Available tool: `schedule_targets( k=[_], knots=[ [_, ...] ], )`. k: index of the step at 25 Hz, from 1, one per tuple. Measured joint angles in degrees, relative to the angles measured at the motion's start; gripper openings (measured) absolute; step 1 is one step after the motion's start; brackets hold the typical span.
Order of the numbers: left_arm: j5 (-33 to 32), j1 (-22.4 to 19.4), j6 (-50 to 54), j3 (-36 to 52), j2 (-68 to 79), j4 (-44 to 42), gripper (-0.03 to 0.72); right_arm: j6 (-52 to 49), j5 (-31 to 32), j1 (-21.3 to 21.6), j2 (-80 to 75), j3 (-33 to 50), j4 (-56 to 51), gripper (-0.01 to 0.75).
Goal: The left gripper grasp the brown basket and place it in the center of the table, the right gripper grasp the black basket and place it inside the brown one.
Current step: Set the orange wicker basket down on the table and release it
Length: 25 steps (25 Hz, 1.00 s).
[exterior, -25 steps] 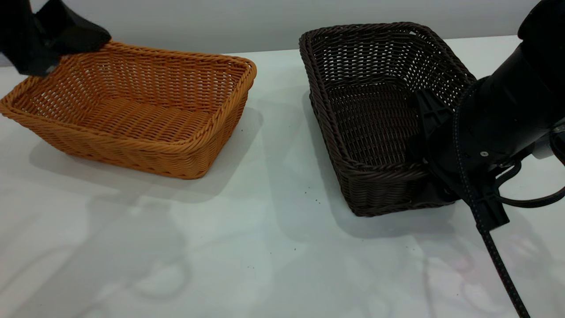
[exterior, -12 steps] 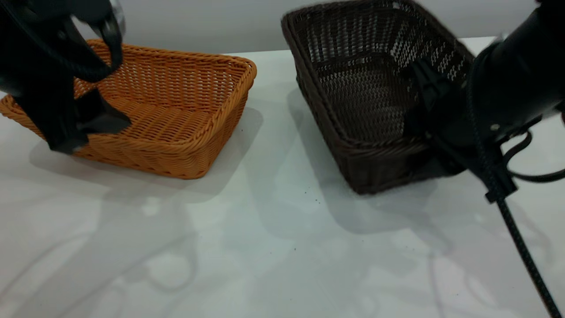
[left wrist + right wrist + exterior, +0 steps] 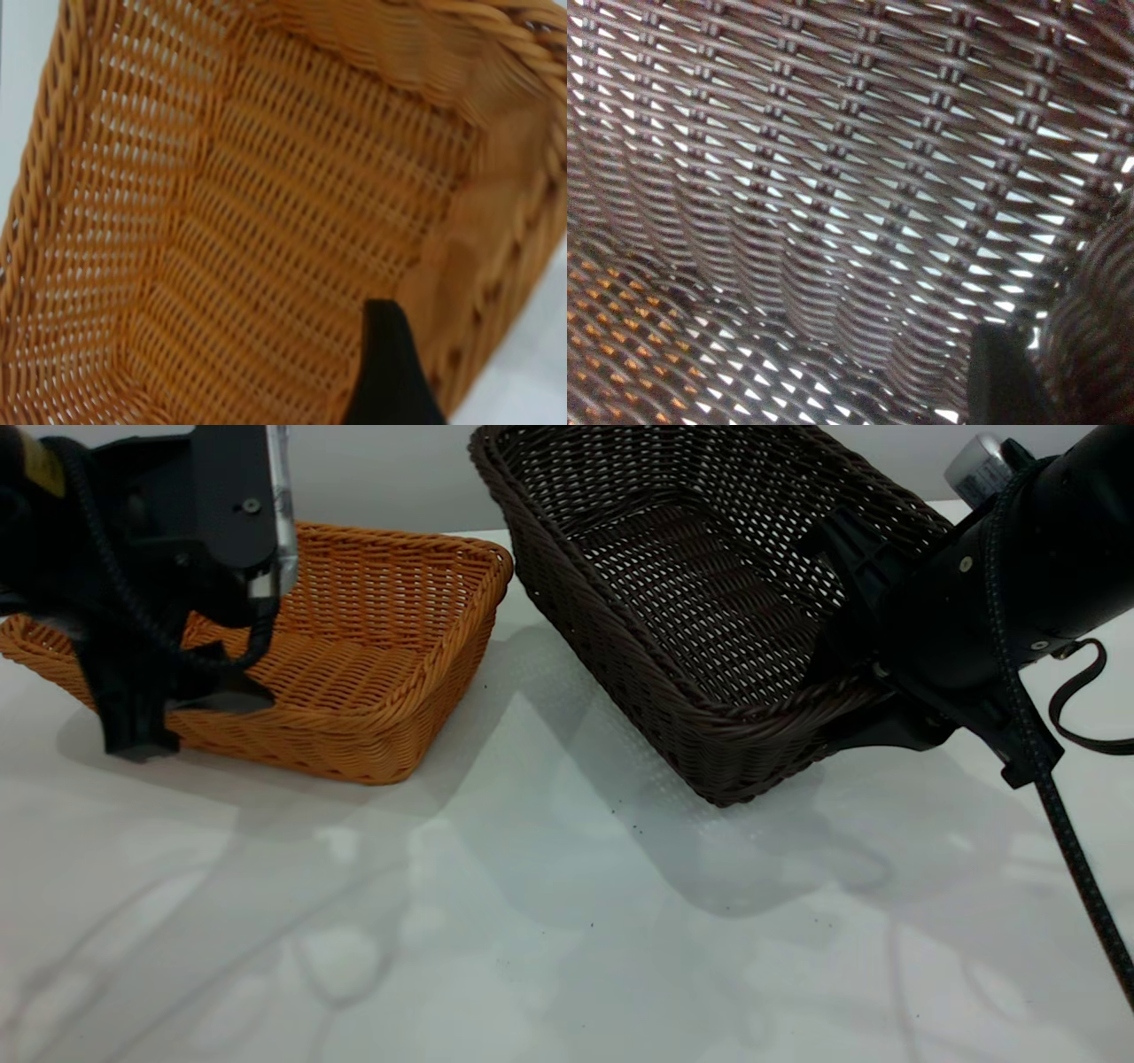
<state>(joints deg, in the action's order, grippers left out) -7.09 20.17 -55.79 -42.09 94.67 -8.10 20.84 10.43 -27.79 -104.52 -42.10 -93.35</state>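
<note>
The right gripper (image 3: 855,691) clamps the raised black basket's (image 3: 673,593) near rim, right of the brown basket (image 3: 354,655), which the left gripper (image 3: 177,708) hovers over, on the tabletop (image 3: 532,921).

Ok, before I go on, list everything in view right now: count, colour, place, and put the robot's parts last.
brown basket: one, orange-tan wicker, resting on the table at the exterior view's left, nothing inside.
black basket: one, dark brown-black openwork wicker, right of centre, tilted and lifted off the table, held at its right-hand wall.
table: one, white with tiny dark specks, under both baskets.
left claw: one, black, at the brown basket's near-left wall, both fingers above the rim, not gripping it.
right claw: one, black, clamped on the black basket's right-hand wall, one finger inside and one outside.
</note>
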Motion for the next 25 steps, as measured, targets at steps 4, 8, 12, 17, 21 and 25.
schedule_targets(
  k=[4, 8, 12, 17, 21, 25],
  knots=[
    [-2.9, 0.0, 0.0, -1.7, 1.9, 0.0, 0.406, 0.3, 0.3, 0.0, 0.1, 0.0, -0.3, 0.239],
    [-3.7, -1.1, 0.0, -1.8, 2.6, -0.2, 0.406, -0.9, -0.8, 2.2, 0.8, 0.0, -0.8, 0.239],
    [-5.0, -4.2, 0.0, -1.8, 2.6, -0.4, 0.406, -0.7, 0.0, 6.2, 2.8, 0.0, 1.2, 0.239],
    [-6.8, -7.7, -1.8, -1.8, 2.7, -0.4, 0.406, -0.3, 3.7, 11.0, 4.4, 0.1, 6.4, 0.239],
    [-7.2, -8.7, -4.5, -1.8, 2.7, -0.4, 0.406, -0.3, 4.8, 11.9, 4.4, 0.1, 9.1, 0.239],
    [-7.1, -9.6, -6.6, -1.8, 3.8, -1.4, 0.399, -0.3, 5.5, 11.9, 4.3, 0.1, 11.0, 0.239]
  ],
)
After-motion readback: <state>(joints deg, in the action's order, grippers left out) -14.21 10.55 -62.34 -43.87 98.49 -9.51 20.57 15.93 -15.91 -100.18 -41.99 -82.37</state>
